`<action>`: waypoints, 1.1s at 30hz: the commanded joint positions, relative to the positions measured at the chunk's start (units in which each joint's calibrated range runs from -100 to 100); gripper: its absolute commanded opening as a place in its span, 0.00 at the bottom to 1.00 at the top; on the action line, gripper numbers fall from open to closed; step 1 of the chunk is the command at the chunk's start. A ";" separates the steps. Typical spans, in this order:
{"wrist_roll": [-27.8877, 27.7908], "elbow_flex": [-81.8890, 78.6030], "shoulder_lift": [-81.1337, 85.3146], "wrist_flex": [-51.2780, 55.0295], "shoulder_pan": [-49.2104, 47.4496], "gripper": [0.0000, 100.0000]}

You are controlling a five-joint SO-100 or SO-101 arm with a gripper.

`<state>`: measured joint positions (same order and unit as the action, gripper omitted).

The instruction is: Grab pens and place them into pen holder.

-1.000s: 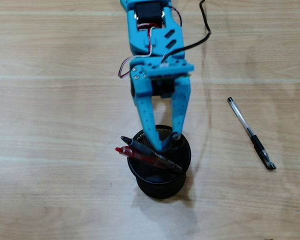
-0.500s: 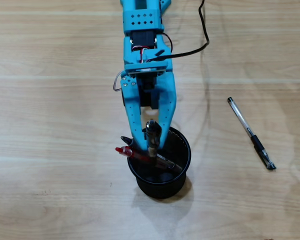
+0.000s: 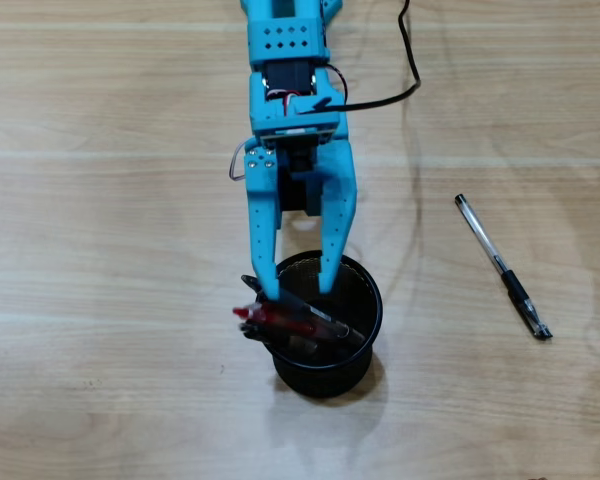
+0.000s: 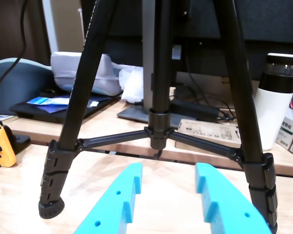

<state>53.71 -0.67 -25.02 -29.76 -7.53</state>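
Note:
In the overhead view the black mesh pen holder (image 3: 365, 330) stands on the wooden table in the lower middle. Pens lean in it across the left rim: a red-and-clear one (image 3: 250, 313) and dark ones (image 3: 320, 323) bunched beside it. My blue gripper (image 3: 298, 290) hangs open right over the holder, one fingertip touching the bunched pens, the other over the opening. Another pen (image 3: 500, 265), clear with a black end, lies on the table to the right. In the wrist view the gripper (image 4: 168, 170) holds nothing between its fingers.
A black cable (image 3: 412, 70) runs from the arm across the table's upper right. The wrist view shows a black tripod (image 4: 158, 122) standing close ahead, with a white bottle (image 4: 276, 112) and desk clutter behind it.
Half a second ago a dark pen stood upright between the fingers over the holder. The fingers have since spread apart and that pen now lies in the holder with the others.

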 commanded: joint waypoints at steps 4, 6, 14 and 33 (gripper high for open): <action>-0.30 0.44 1.80 -0.33 -0.50 0.11; -0.40 0.26 2.64 0.96 -1.32 0.11; -3.80 4.68 12.04 37.72 -6.13 0.02; -6.55 7.65 24.39 80.34 -22.74 0.02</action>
<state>47.32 3.42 -4.50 47.49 -27.11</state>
